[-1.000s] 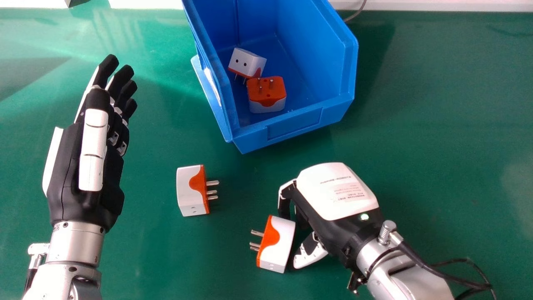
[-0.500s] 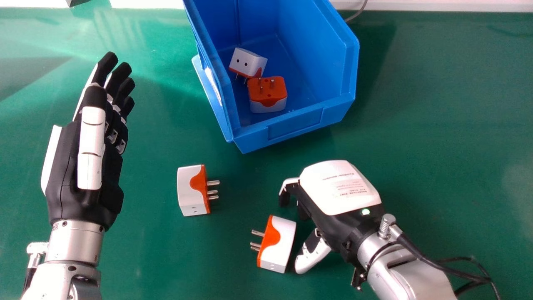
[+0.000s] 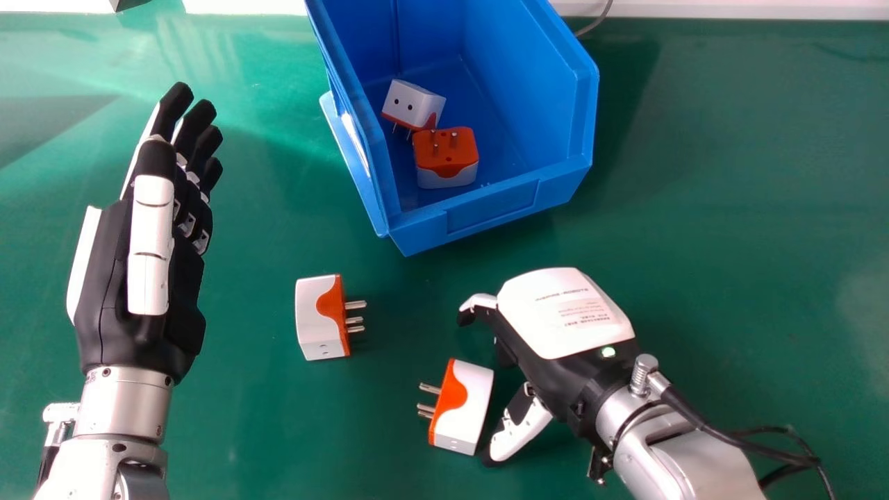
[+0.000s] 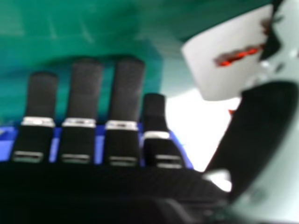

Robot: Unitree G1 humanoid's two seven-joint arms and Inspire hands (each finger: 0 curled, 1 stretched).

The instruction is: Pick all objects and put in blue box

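My left hand (image 3: pixel 139 278) is held at the left with straight fingers pointing up the view. My right hand (image 3: pixel 562 312), palm down, is just right of the nearer white and orange adapter (image 3: pixel 469 406), its thumb beside the adapter's right side and its fingers loosely extended. In the right hand view, the fingers of my right hand (image 4: pixel 126 88) are spread and hold nothing, and the white adapter (image 4: pixel 210 65) lies near the thumb. Another adapter (image 3: pixel 319 316) rests on its side, prongs pointing right. Inside the blue box (image 3: pixel 493 208), an adapter (image 3: pixel 448 156) stands prongs up against a tilted one (image 3: pixel 414 104).
The green table (image 3: pixel 729 208) stretches around the box and both hands. Along its far edge runs a white strip (image 3: pixel 729 8), with a thin cable (image 3: pixel 594 24) behind the box. Black cables (image 3: pixel 750 455) trail from my right wrist.
The right hand has stayed at about the same height, and its fingers and thumb have spread farther apart. My left hand has barely moved. The adapters look unmoved.
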